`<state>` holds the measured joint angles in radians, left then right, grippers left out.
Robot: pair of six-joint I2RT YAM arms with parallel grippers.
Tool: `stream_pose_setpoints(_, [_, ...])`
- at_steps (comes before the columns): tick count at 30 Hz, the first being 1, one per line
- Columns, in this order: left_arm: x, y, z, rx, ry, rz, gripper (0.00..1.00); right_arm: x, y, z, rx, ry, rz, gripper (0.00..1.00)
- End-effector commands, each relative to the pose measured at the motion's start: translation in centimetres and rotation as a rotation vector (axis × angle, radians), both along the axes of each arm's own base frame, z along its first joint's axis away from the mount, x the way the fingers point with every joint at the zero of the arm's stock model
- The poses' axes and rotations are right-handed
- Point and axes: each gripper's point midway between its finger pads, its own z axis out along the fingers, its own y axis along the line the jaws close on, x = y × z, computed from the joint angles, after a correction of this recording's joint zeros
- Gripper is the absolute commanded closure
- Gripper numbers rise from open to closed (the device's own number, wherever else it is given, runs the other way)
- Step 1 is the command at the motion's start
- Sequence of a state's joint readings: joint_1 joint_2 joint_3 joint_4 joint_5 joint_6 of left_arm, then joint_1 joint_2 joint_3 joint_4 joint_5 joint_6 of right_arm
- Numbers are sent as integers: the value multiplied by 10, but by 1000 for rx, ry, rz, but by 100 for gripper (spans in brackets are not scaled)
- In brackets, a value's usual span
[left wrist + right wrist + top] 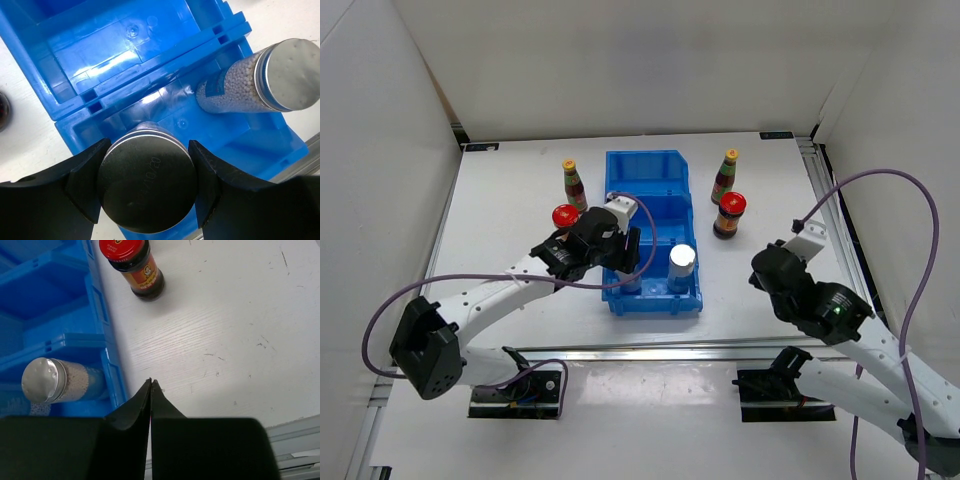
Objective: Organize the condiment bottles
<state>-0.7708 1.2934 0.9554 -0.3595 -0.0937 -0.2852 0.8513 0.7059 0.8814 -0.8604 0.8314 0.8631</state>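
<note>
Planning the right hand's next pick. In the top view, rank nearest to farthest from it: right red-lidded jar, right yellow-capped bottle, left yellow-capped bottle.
1. Red-lidded jar, just beyond the right hand.
2. Right yellow-capped bottle, behind that jar.
3. Left yellow-capped bottle, across the bin.

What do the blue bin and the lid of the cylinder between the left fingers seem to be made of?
Blue bin: likely moulded plastic, glossy, judging by bright glare and moulded ribs. Cylinder lid: apparently metal, dull silver with a faint stamped code; coated plastic cannot be excluded.
</note>
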Motion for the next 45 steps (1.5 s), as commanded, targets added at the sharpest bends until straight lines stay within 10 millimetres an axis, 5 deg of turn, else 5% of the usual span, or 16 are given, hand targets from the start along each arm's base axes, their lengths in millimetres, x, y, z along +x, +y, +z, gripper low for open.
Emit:
stream_pose_setpoints(1, [10,-13,22,-83,-62,1,89,-1,-9,5,14,-37,-34,100])
stream_pose_setpoints(2, [10,-12,19,-83,-62,1,89,0,-10,5,1,-41,-36,98])
stream_pose_setpoints(3, [10,-12,17,-84,-63,1,89,-1,-11,5,-9,-40,-31,74])
stream_pose_setpoints(5, [11,-12,11,-75,-61,9,84,0,-12,3,-11,-40,-43,0])
stream_pose_setpoints(6, [10,-10,7,-69,-54,9,84,-1,-12,-1,-9,-29,-53,0])
stream_pose_setpoints(17, [10,-15,-6,-61,-19,-2,43,10,-12,-54,-143,200,-67,0])
stream_pose_setpoints(30, [11,-12,-8,-40,-26,7,11,25,-9,-100,125,443,81,0])
stream_pose_setpoints(33, [11,-12,-8,-40,-26,7,9,28,-6,-103,120,453,125,30])
stream_pose_setpoints(34, [11,-12,-8,-40,-26,7,8,28,-3,-103,137,456,130,74])
stream_pose_setpoints(35, [11,-12,-8,-40,-26,7,8,28,-3,-103,137,456,130,90])
stream_pose_setpoints(39, [11,-11,-5,-47,-32,7,6,27,0,-105,151,460,146,89])
stream_pose_setpoints(40, [11,-11,-1,-53,-39,7,5,27,0,-105,151,460,146,76])
stream_pose_setpoints(41, [9,-10,-5,-47,-33,7,0,26,2,-105,150,461,159,22])
stream_pose_setpoints(42, [9,-10,-5,-47,-32,7,0,26,2,-105,150,461,159,7])
stream_pose_setpoints(43, [9,-10,-5,-47,-32,7,0,25,4,-105,161,465,171,11])
stream_pose_setpoints(45, [9,-9,-2,-53,-39,7,0,25,7,-106,163,463,196,92])
